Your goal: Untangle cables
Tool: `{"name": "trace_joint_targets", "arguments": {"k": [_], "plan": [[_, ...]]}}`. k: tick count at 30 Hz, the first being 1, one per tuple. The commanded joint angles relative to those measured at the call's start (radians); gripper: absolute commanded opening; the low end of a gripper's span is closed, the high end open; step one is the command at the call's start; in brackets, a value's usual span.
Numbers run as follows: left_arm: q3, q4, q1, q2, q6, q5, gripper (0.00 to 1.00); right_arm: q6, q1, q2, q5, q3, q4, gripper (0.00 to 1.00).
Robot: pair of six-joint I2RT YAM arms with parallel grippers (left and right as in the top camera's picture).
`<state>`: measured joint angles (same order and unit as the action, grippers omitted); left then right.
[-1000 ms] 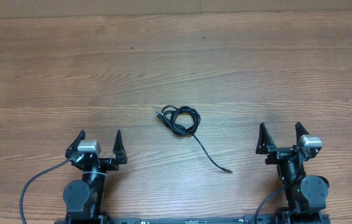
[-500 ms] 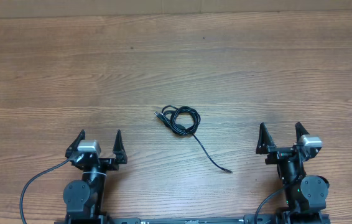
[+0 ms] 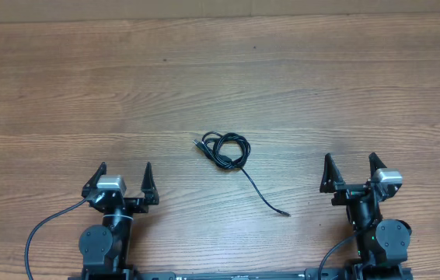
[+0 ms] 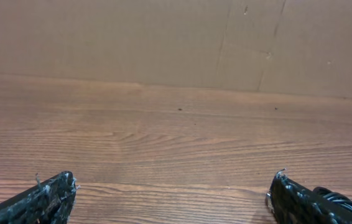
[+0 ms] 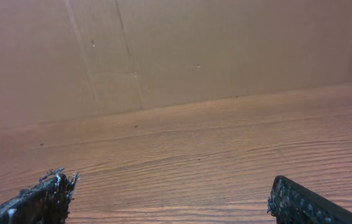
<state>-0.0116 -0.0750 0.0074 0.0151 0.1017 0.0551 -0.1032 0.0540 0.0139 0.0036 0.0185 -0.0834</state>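
Note:
The cables (image 3: 226,148) lie in a small black coiled bundle near the middle of the wooden table, with one thin tail running down-right to a small plug end (image 3: 284,212). My left gripper (image 3: 123,175) is open and empty at the near left, well apart from the bundle. My right gripper (image 3: 350,167) is open and empty at the near right. In the left wrist view (image 4: 173,199) and the right wrist view (image 5: 170,202) only bare wood shows between the spread fingertips; part of the cable bundle shows at the lower right of the left wrist view.
A brown cardboard wall (image 4: 176,43) stands along the table's far edge and also shows in the right wrist view (image 5: 176,50). Thicker black wires (image 3: 37,233) run from the arm bases at the near edge.

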Motion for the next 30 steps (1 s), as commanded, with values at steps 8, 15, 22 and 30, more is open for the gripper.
{"name": "trace_joint_targets", "arguments": {"k": [8, 15, 22, 30], "plan": [[0.007, -0.002, 0.005, -0.010, -0.018, -0.065, 1.00, 0.007, 0.003, -0.011, -0.006, -0.011, 0.001, 1.00], [0.007, -0.002, 0.005, -0.010, -0.020, -0.064, 1.00, 0.007, 0.003, -0.011, -0.006, -0.011, 0.001, 1.00], [0.007, 0.000, 0.005, -0.010, 0.001, -0.043, 0.99, 0.007, 0.003, -0.011, -0.006, -0.011, 0.001, 1.00], [-0.037, -0.004, 0.005, -0.010, 0.042, 0.101, 1.00, 0.007, 0.003, -0.011, -0.006, -0.011, 0.001, 1.00]]}}
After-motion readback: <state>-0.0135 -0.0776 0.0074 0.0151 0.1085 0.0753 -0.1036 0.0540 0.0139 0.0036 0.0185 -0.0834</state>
